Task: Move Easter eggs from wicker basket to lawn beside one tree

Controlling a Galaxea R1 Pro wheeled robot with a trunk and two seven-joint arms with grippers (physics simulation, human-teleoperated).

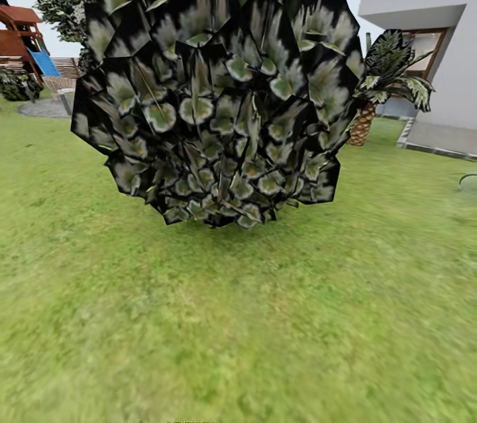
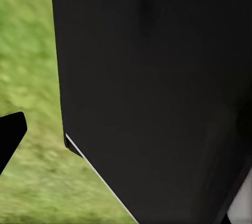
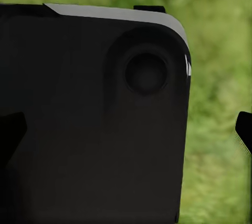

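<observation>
Head view: robot faces a big mass of dark, blackish angular foliage [image 1: 212,85] mottled green-white, hanging low over the lawn [image 1: 238,330]. No trunk visible under it from here, so whether this is the tree or a trunkless bush is unclear; I'd guess bush, since the leaves reach nearly to the grass. Behind it on the right, a palm [image 1: 387,82] with a scaly brown trunk stands beside the white house [image 1: 430,32]. Far left: a wooden play set [image 1: 23,39] with a blue slide, plus a patch of grey paving [image 1: 43,107].

Eggs and basket: not in any of these pictures, so where they are can't be told from here. Nothing egg-like lies on the grass near the foliage.

Left wrist view: a large black robot body panel [image 2: 157,92] blocks most of the frame, blurred grass beside it, one black fingertip [image 2: 10,134] at the edge. Right wrist view: much the same, black panel [image 3: 89,119] with a round recess, fingertips [image 3: 244,129] at both edges, grass behind.

Claws: both look spread wide, since the fingertips sit at the frame edges with nothing between them; neither holds an egg.

Progress judgement: robot appears to be travelling. No egg shown placed; all three are probably still to be moved.
</observation>
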